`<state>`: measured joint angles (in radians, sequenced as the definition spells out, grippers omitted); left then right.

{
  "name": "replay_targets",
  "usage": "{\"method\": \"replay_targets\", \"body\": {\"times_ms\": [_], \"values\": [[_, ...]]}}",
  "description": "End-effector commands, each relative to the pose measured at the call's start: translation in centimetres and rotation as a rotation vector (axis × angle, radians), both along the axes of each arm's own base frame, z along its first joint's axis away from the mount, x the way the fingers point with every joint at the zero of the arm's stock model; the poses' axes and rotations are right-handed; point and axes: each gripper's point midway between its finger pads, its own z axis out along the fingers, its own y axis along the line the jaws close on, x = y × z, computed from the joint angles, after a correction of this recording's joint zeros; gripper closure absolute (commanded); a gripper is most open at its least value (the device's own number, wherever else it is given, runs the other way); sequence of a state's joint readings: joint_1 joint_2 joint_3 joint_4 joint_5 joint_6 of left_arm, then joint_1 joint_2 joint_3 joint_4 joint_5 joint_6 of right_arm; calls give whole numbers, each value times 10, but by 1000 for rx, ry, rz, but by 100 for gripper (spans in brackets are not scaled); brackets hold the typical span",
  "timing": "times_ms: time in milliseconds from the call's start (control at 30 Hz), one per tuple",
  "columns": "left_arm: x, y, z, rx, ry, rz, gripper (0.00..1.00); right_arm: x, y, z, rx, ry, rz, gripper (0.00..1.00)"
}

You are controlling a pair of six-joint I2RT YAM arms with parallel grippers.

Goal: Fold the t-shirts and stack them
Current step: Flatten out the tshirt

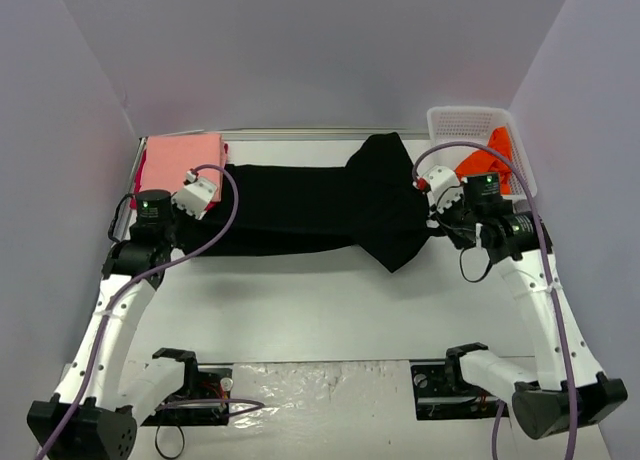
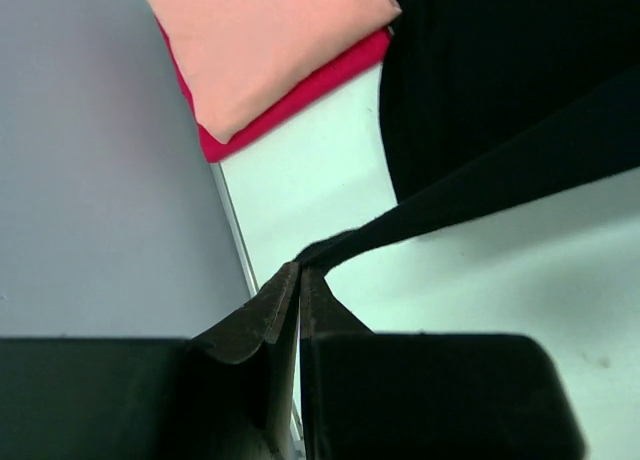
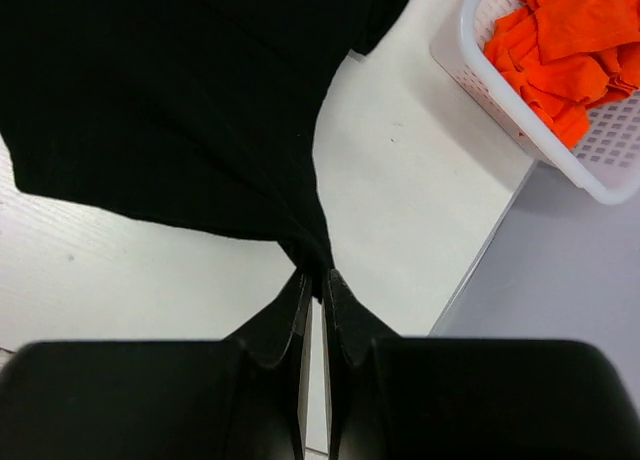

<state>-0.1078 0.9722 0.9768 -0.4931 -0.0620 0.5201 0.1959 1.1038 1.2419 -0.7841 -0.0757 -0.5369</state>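
Observation:
The large black t-shirt (image 1: 320,205) hangs stretched between both arms across the back of the table. My left gripper (image 2: 300,270) is shut on its left edge (image 2: 340,245), pulled taut. My right gripper (image 3: 318,276) is shut on its right corner (image 3: 300,235). In the back left corner lies a folded salmon-pink t-shirt (image 1: 180,160) on top of a folded red one (image 2: 300,95). The bright orange t-shirt (image 1: 490,160) lies crumpled in the basket. In the top view the left gripper (image 1: 200,193) and right gripper (image 1: 432,185) are at the black shirt's two ends.
A white plastic mesh basket (image 1: 470,120) stands at the back right, close to the right arm. Grey walls enclose the table on the left, back and right. The table's left edge (image 2: 235,230) runs just beside the left gripper.

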Motion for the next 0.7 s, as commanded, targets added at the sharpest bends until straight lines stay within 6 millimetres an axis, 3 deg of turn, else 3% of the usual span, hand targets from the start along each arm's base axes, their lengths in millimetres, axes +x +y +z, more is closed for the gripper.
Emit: {"method": "replay_targets", "body": {"times_ms": [0,167,300,467,667], "values": [[-35,-4,-4,6,52,-76,98,-34,-7,-1,8,29,-15,100],[-77,-26,-22,-31,126,-245,98,-60,-5,3,41,24,12,100],[-107,-26,-37,-25,149,-274,97,-82,-1,11,69,12,51,100],[-131,-28,-51,-34,160,-303,97,-101,4,6,96,74,80,100],[-140,-29,-54,-23,157,-331,98,-121,12,0,136,118,134,100]]}}
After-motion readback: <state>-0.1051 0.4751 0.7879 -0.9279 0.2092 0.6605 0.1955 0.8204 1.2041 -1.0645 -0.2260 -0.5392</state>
